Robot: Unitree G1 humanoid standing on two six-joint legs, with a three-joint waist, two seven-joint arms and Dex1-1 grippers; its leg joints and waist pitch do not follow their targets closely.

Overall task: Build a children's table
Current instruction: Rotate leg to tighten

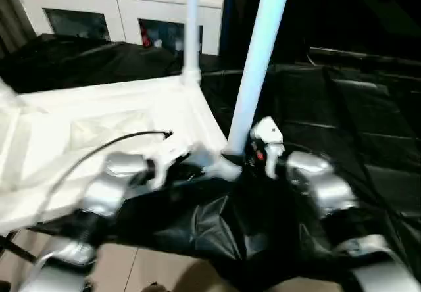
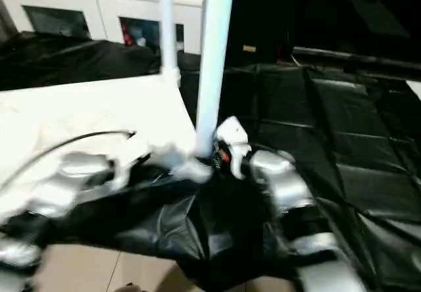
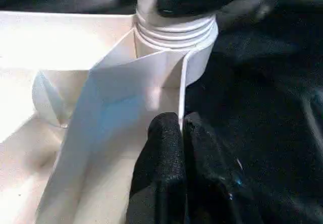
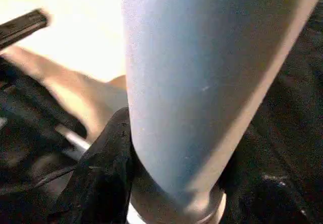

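On the black sheet: our tabletop (image 1: 99,131) lies upside down, ribbed underside facing up, its near right corner hanging at the edge of the black sheet (image 1: 342,127)
Near corner socket: our near leg (image 1: 256,62) stands in the round socket (image 3: 174,42) at that corner, leaning a little to the right as it rises
Far corner: our second leg (image 1: 191,22) stands upright in the far right corner of the top
Left gripper: our left gripper (image 3: 181,133) has its two black fingers pressed together on the thin upright rim wall of the tabletop, just short of the socket; the wall edge runs between the fingertips
Right gripper: our right gripper (image 1: 253,154) sits at the foot of the near leg, just above the socket; one black finger (image 4: 108,158) lies against the tube's side and the fingers stand around the tube, part open
Arms: our silver forearms reach in from both sides and meet at this corner
Behind: white cabinet (image 1: 118,16) with glass doors stands past the sheet
Cable: black cable (image 1: 112,144) arcs over the tabletop by our left wrist
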